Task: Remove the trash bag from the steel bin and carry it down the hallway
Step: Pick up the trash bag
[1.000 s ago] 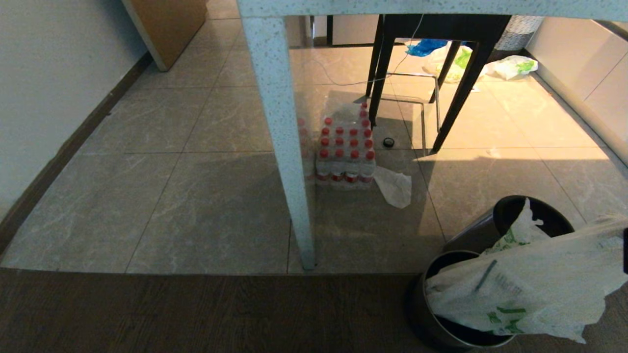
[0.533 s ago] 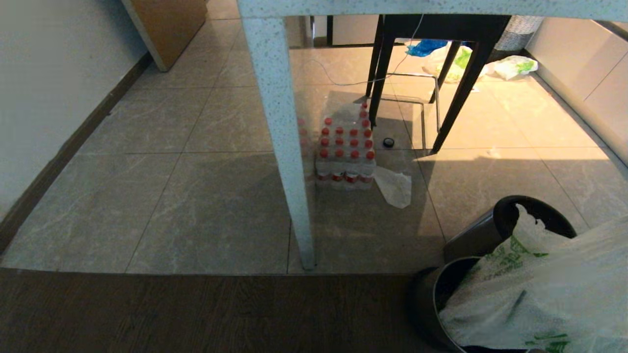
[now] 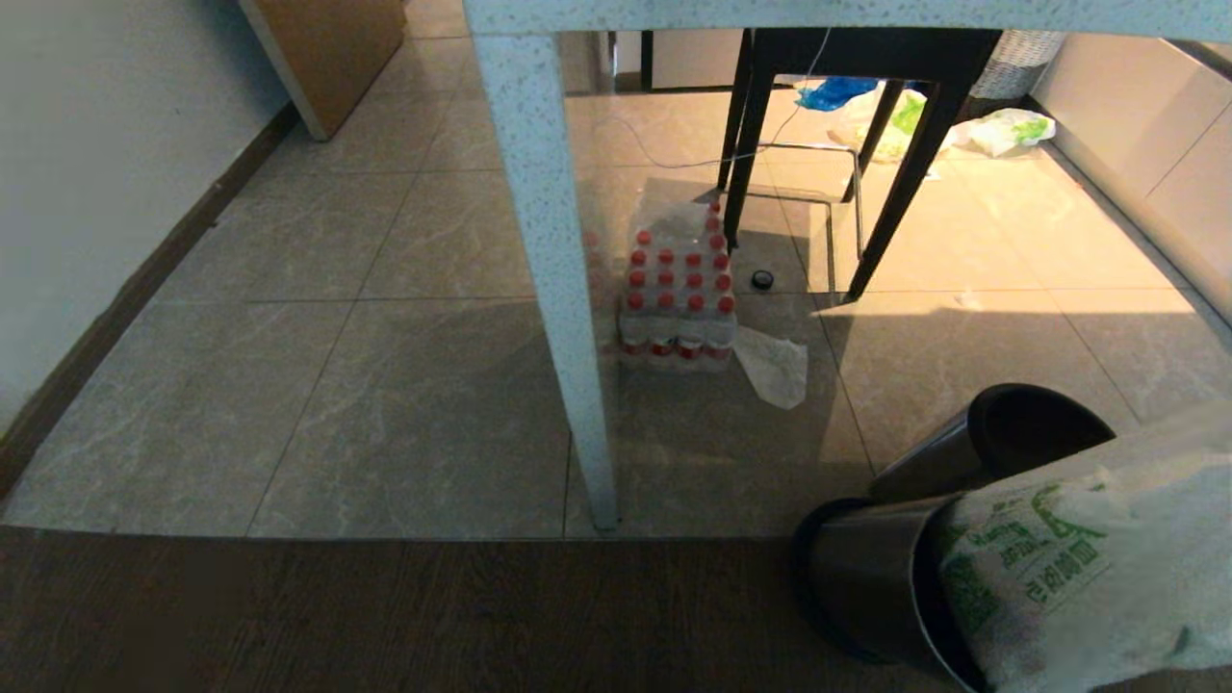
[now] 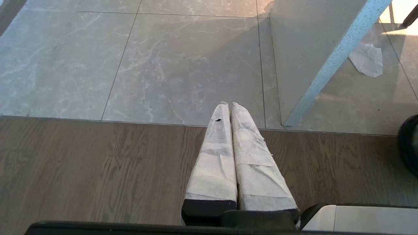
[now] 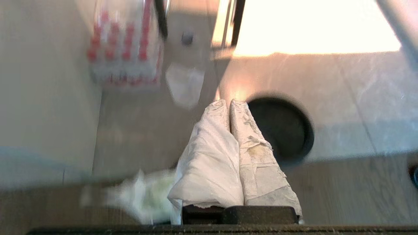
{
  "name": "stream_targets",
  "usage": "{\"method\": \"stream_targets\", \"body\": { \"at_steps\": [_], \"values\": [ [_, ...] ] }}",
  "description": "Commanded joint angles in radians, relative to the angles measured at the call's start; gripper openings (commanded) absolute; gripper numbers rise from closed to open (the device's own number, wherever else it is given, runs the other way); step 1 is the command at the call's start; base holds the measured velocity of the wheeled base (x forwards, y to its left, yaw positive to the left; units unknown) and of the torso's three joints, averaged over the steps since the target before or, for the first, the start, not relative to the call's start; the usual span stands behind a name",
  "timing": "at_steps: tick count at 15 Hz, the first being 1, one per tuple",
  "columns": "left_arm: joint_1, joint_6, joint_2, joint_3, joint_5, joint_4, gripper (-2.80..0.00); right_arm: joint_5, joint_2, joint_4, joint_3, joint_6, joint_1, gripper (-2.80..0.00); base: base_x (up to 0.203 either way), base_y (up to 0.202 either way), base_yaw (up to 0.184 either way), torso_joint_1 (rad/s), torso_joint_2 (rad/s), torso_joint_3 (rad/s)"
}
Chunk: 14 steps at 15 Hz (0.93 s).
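Head view: trash bag (image 3: 1078, 577) stretched rightward out of tilted steel bin (image 3: 871, 592); right fingers (image 5: 243, 137) pressed together

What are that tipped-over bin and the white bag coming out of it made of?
The steel bin looks like dark brushed metal, with a soft sheen along its wall. The trash bag looks like thin, crinkled, translucent white plastic with green print.
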Motion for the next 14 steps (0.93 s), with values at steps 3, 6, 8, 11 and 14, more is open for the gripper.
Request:
{"method": "stream_targets", "body": {
  "at_steps": [3,6,8,11,14],
  "values": [
    [0.0,-0.001,-0.002,0.0,0.001,0.0,-2.8,0.002,0.106,-0.001,-0.017,-0.014,-0.009,-2.8,0.0,0.0,0.0,0.0,0.0,0.0],
    [0.0,-0.001,-0.001,0.0,0.001,0.0,-2.8,0.002,0.031,0.006,-0.07,-0.055,-0.006,-2.8,0.0,0.0,0.0,0.0,0.0,0.0],
    [0.0,-0.001,-0.002,0.0,0.001,0.001,-2.8,0.0,0.029,0.012,-0.095,-0.06,-0.006,-2.8,0.0,0.0,0.0,0.0,0.0,0.0],
    [0.0,-0.001,-0.002,0.0,0.001,0.0,-2.8,-0.039,-0.018,0.014,0.135,-0.073,-0.006,-2.8,0.0,0.0,0.0,0.0,0.0,0.0],
    [0.0,-0.001,-0.002,0.0,0.001,0.0,-2.8,-0.08,0.023,0.009,0.168,-0.076,-0.005,-2.8,0.0,0.0,0.0,0.0,0.0,0.0]
  ]
}}
